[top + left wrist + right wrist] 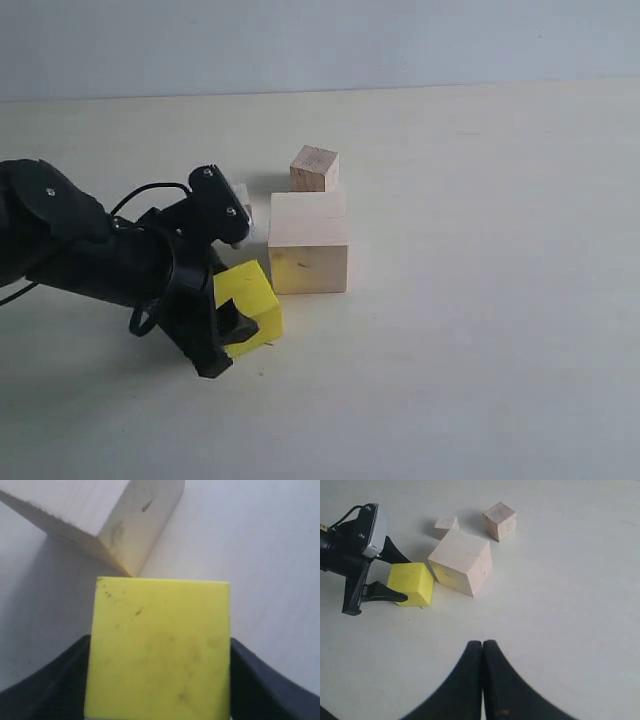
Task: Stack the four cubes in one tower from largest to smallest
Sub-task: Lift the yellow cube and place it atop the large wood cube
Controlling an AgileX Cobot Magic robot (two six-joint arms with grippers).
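Observation:
My left gripper (236, 306) straddles the bright yellow cube (252, 296) on the table, one black finger against each of two opposite sides. The left wrist view shows the yellow cube (160, 650) filling the gap, both fingers (55, 690) touching it. Right beside it stands the large pale wood cube (308, 255). Behind that sits a small wood cube (314, 168). The smallest wood cube (445, 526) lies further left, mostly hidden behind the left arm in the exterior view. My right gripper (482, 645) is shut with nothing in it, hovering well away from the cubes and outside the exterior view.
The cubes rest on a plain pale tabletop (480, 300) that meets a light wall at the back. The black left arm (70, 240) reaches in from the left edge, with a cable looping over it.

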